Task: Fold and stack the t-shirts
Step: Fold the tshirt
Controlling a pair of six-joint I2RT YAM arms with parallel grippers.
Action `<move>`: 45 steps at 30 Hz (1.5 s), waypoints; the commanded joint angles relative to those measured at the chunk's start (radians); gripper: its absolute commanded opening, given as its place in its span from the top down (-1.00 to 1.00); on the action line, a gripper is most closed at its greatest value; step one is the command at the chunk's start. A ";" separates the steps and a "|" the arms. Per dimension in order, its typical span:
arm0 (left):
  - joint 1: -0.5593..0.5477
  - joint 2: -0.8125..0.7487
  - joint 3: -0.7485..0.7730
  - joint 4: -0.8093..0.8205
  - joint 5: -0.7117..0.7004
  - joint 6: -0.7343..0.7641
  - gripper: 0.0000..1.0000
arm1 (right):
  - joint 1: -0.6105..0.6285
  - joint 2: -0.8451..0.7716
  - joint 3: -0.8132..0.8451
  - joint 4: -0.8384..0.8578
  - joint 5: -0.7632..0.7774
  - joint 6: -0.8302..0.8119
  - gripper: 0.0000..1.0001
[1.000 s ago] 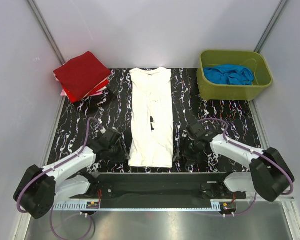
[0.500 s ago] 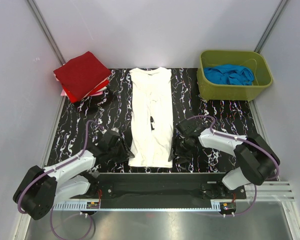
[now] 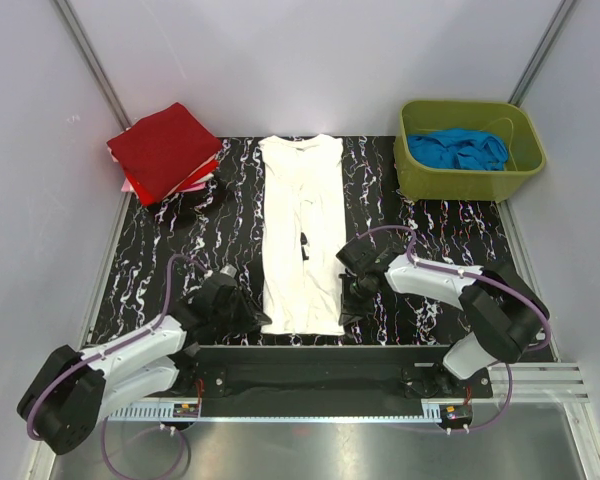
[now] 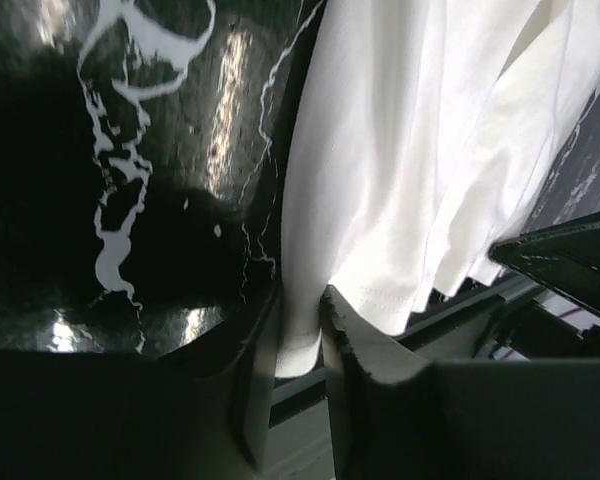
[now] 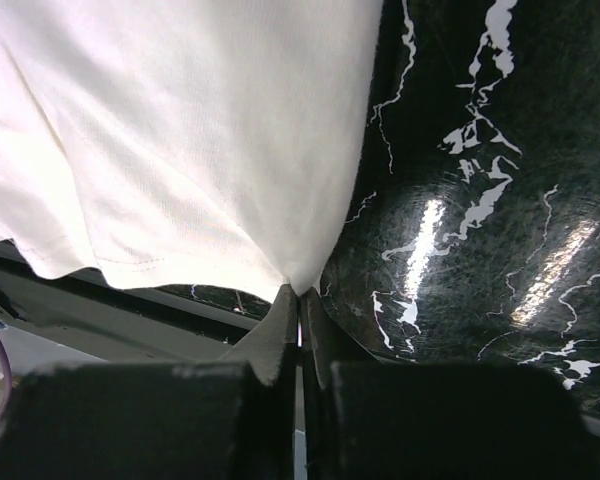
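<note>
One long white cloth t-shirt [image 3: 302, 235] lies flat mid-table as a narrow strip, and we cannot read its small dark chest print [image 3: 305, 241]. Black marbled tabletop [image 3: 170, 250] shows along both long edges. We see the left gripper [image 4: 302, 325] clamped on the near left hem corner and the right gripper [image 5: 300, 298] pinched tight on the near right corner.

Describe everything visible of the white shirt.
The white shirt is soft, thin cloth laid out as a long narrow strip, its sides apparently folded in, with the collar end far and the hem near the arms. A small dark print sits near its middle. It lies on the black marbled table. The left gripper pinches its near left hem corner and the right gripper its near right corner, where the cloth gathers in loose folds.
</note>
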 commanded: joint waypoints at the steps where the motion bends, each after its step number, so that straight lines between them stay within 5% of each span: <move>1: -0.033 -0.022 -0.059 -0.043 -0.003 -0.034 0.52 | 0.011 -0.011 0.021 -0.014 0.037 0.003 1.00; 3: -0.046 -0.028 -0.081 -0.023 -0.006 -0.045 0.70 | 0.011 -0.028 0.009 -0.003 0.042 0.011 1.00; 4: -0.058 -0.025 -0.086 -0.002 -0.008 -0.054 0.98 | 0.011 -0.034 0.006 -0.001 0.042 0.012 1.00; 9: -0.092 -0.037 -0.057 -0.018 -0.021 -0.072 1.00 | 0.011 -0.111 -0.025 -0.012 0.043 0.034 1.00; 22: -0.211 -0.269 0.178 -0.394 -0.118 -0.163 1.00 | 0.011 -0.392 -0.079 -0.139 0.011 0.126 1.00; 30: -0.170 -0.072 0.457 -0.541 -0.186 0.004 0.98 | -0.013 -0.344 0.097 -0.210 0.077 0.054 1.00; 37: 0.015 0.104 0.687 -0.594 -0.124 0.201 0.98 | -0.210 -0.211 0.324 -0.237 0.036 -0.119 1.00; 45: 0.181 0.394 0.931 -0.592 0.003 0.363 1.00 | -0.296 0.060 0.587 -0.268 -0.009 -0.238 1.00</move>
